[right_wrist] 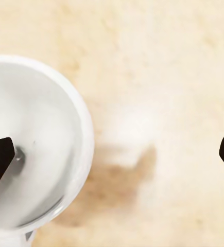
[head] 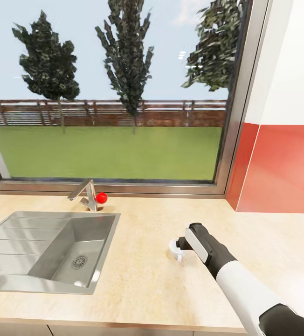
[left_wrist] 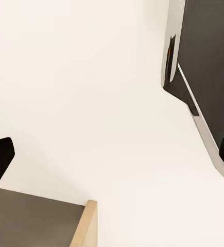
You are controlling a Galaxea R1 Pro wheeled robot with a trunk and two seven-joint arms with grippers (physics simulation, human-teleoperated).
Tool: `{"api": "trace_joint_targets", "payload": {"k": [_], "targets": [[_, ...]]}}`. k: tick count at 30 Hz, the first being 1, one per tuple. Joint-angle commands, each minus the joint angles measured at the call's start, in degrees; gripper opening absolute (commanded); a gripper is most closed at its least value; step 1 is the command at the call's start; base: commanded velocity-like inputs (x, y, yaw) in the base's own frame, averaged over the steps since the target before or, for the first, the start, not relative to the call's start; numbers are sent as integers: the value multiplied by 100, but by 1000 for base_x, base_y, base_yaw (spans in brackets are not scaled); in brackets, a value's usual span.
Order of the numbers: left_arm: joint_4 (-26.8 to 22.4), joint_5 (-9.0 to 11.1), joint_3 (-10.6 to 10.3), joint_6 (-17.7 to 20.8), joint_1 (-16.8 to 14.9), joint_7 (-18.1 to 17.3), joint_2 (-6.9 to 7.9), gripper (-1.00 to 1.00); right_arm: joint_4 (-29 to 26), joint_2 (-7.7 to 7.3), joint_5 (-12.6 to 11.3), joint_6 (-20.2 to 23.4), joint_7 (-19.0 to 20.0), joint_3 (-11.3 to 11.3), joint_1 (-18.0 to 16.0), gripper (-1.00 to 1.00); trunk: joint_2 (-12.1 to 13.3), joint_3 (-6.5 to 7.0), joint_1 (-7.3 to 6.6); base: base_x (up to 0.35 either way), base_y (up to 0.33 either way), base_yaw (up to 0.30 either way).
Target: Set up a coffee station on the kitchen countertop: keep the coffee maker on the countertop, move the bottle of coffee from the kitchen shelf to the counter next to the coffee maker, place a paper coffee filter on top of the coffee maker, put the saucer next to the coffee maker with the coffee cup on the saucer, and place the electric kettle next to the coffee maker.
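Cup (right_wrist: 34,144) white, on the light wood surface (head: 138,270) right of the sink (head: 49,252) | right gripper (head: 176,249) over it, jaws spread, one tip inside its rim | left gripper (left_wrist: 112,154) jaws spread, holding nothing, facing a pale wall.

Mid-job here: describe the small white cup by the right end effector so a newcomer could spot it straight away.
Start at the steel sink set into the kitchen countertop below the window. Go right across the bare wood-look surface to the right end effector. The coffee cup is the tiny white round vessel at its tip, the one white object on that stretch of the slab.
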Motion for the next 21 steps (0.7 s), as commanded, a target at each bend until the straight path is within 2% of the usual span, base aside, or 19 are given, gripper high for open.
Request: {"api": "trace_joint_targets", "payload": {"k": [1, 21], "targets": [[2, -61, 40, -21, 1, 19, 0, 100, 0, -3, -60, 6, -56, 20, -2, 100, -3, -1, 2, 0, 0, 0], [1, -61, 40, -21, 1, 19, 0, 100, 20, 5, -60, 6, -48, 20, -2, 100, -3, -1, 2, 0, 0, 0]]}}
